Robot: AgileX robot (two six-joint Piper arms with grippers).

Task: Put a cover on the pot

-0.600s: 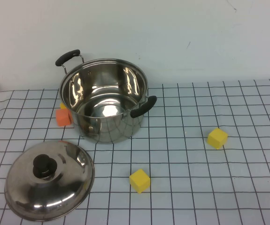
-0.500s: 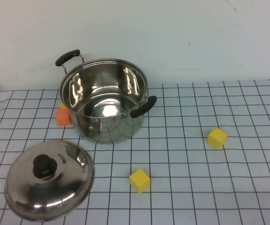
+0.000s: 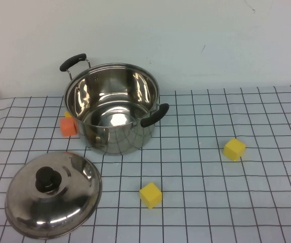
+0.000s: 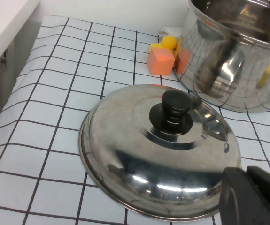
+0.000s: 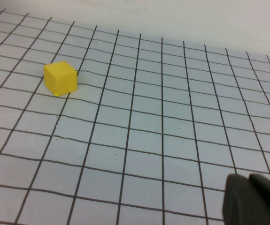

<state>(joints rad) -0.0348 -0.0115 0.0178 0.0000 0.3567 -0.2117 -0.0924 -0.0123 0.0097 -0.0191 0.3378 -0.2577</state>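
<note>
Sitting open at the back left of the table, the pot has no lid on it, so the covering has not yet begun. Going left to right: the lid lies knob-up near the front left corner, apart from the pot and nearer the front edge; an orange cube touches or nearly touches the pot's left side, with a small yellow thing just behind it; 1 yellow cube sits in front of the pot toward the front edge, and a 2nd yellow cube lies well apart toward the right. Neither arm shows from above. The left gripper hangs by the lid's rim, its jaws together and holding nothing. The right gripper hovers over bare grid on the right side, with the 2nd yellow cube well apart from it; its dark tips appear pressed together, empty. What is left, by my reading, is all of it: opening the left jaws, taking the lid by its knob, lifting it, carrying it over the pot and setting it on the rim.
</note>
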